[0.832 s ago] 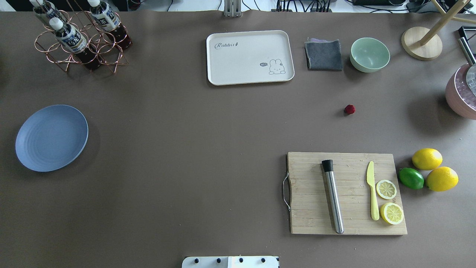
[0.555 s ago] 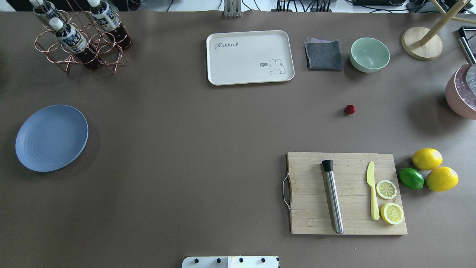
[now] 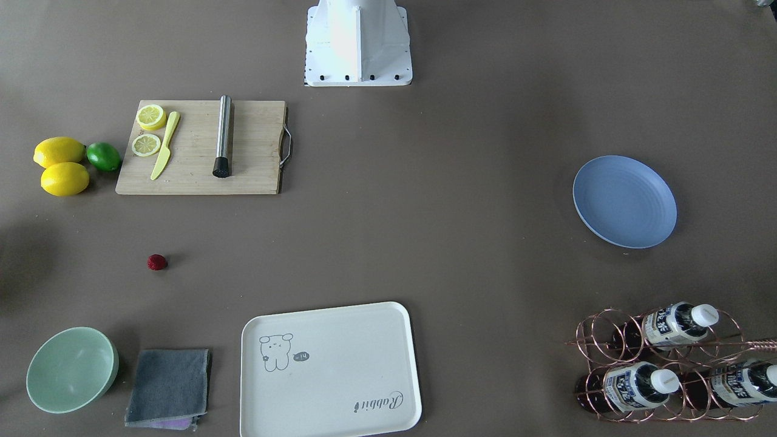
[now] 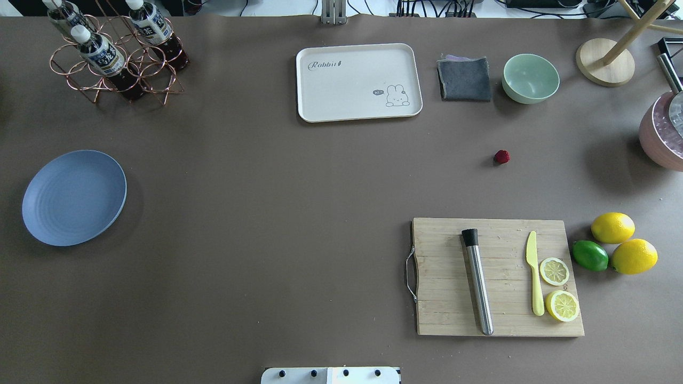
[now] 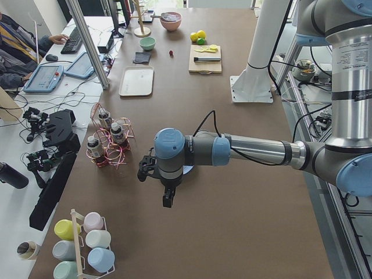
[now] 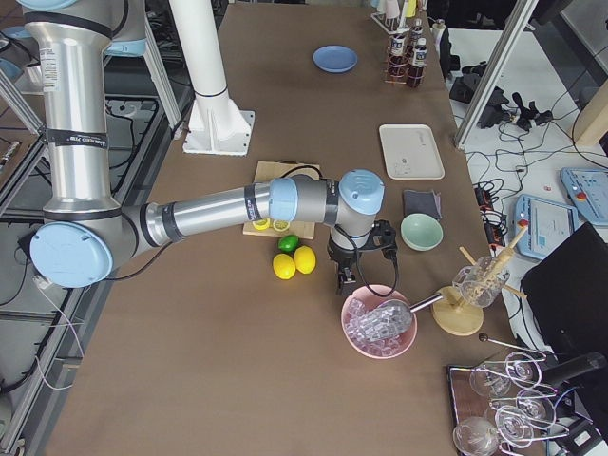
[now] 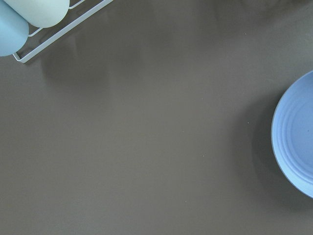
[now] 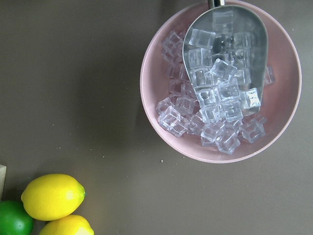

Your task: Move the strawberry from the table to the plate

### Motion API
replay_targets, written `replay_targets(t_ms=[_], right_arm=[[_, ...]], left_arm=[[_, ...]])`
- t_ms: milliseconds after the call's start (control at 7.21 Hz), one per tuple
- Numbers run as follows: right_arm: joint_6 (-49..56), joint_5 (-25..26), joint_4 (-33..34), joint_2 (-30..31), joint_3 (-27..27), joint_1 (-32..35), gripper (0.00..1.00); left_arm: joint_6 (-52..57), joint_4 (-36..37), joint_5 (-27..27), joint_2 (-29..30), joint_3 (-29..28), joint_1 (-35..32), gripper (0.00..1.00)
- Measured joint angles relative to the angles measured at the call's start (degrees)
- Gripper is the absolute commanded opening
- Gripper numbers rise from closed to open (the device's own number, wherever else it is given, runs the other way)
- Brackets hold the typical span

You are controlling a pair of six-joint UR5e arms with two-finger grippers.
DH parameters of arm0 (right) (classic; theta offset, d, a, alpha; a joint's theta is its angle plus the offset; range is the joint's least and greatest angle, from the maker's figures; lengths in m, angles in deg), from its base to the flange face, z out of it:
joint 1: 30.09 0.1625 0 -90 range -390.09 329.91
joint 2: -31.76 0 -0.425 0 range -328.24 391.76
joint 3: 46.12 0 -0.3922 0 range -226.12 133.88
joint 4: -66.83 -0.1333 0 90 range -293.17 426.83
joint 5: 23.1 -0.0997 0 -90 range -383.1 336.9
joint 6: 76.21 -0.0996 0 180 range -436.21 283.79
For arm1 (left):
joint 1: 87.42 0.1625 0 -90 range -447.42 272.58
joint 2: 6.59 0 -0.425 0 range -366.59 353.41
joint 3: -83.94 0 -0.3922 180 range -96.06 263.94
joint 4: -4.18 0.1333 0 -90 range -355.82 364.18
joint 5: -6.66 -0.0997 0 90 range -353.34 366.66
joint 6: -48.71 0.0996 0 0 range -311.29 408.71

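Front-facing: the strawberry (image 3: 156, 262) lies on the table (image 3: 461, 243) toward its left end, the plate (image 3: 625, 201) empty toward the right edge. Overhead: no arm shows. Side views: left gripper (image 5: 166, 197) and right gripper (image 6: 344, 281) hang well apart (their opening I cannot tell). Nothing done yet.

From my seat the left arm (image 5: 256, 150) reads as smooth silver-grey tubing joined by darker grey housings, each closed with a round light-blue cap (image 5: 169, 143). A thin black cable (image 5: 208, 119) runs off its wrist end. The left gripper (image 5: 167, 201) is black — slim dark fingers under a boxy black mount. The right arm (image 6: 209, 214) is built the same, blue ends and all, with a black right gripper (image 6: 344, 283). The upper tubes carry small dark print I cannot read. Both share a white column (image 5: 260, 46) on a white base plate (image 3: 358, 54) — a row of dark screws (image 3: 347, 77) lines its edge.
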Motion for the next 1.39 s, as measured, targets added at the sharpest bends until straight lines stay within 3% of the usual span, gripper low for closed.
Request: replay_targets(t_ms=[1387], right_arm=[[0.29, 0.02, 0.0, 1.25, -0.92, -0.02, 1.0]], left_arm=[[-2.66, 0.25, 1.63, 0.94, 2.91, -0.2, 0.97]])
